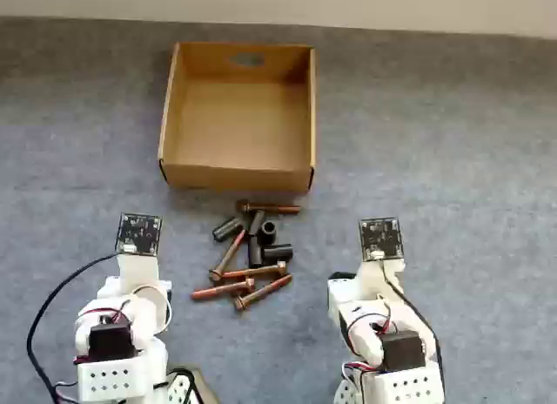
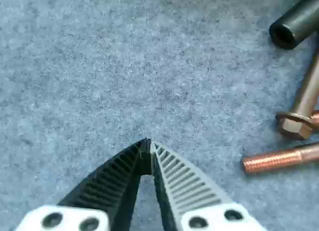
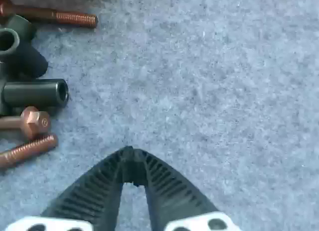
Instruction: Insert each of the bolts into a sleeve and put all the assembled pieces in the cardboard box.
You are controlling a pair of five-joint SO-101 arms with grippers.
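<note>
Several copper bolts (image 1: pixel 248 271) and several black sleeves (image 1: pixel 258 236) lie in a loose pile on the grey carpet, just in front of the cardboard box (image 1: pixel 171 117). The box holds nothing. My left gripper (image 2: pixel 148 144) is shut and holds nothing; it sits low over bare carpet left of the pile, with a sleeve (image 2: pixel 295 23) and bolts (image 2: pixel 279 160) off to its side. My right gripper (image 3: pixel 129 154) is shut with nothing in it, right of the pile, near a lying sleeve (image 3: pixel 35 93) and a bolt head (image 3: pixel 34 121).
Both arms are folded back near the table's front edge, the left arm (image 1: pixel 122 334) and the right arm (image 1: pixel 383 334) flanking the pile. Open carpet (image 1: pixel 452 160) stretches to either side of the box.
</note>
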